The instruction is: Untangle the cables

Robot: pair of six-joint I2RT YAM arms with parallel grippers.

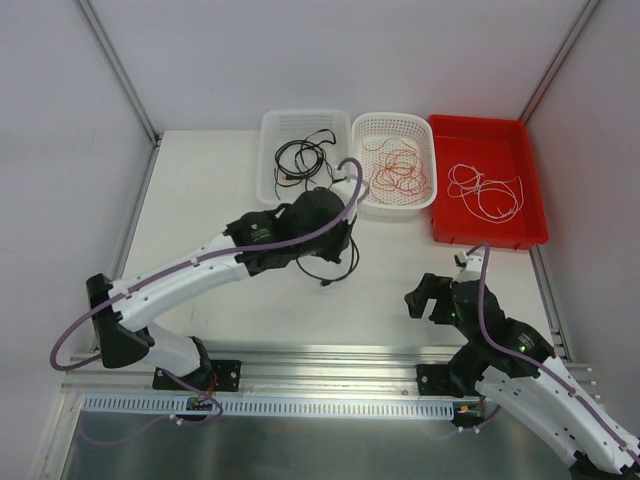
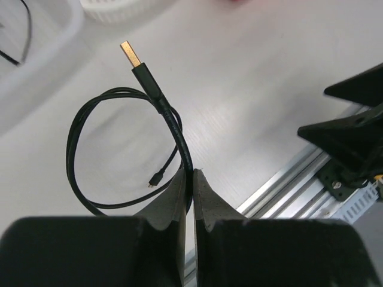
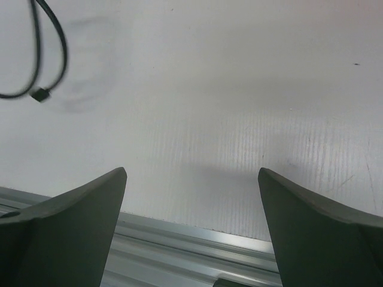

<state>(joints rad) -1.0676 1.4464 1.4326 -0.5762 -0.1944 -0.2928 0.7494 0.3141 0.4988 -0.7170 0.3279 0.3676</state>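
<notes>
two white baskets, one red tray, two grippers

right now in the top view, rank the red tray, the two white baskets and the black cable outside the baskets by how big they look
1. red tray: largest.
2. left white basket and middle white basket: they look about alike, so no ranking.
3. black cable: smallest, partly hidden by the left arm.

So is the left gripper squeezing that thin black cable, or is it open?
Shut. In the left wrist view, the left gripper fingers press together on the thin black USB cable, with no gap.
</notes>
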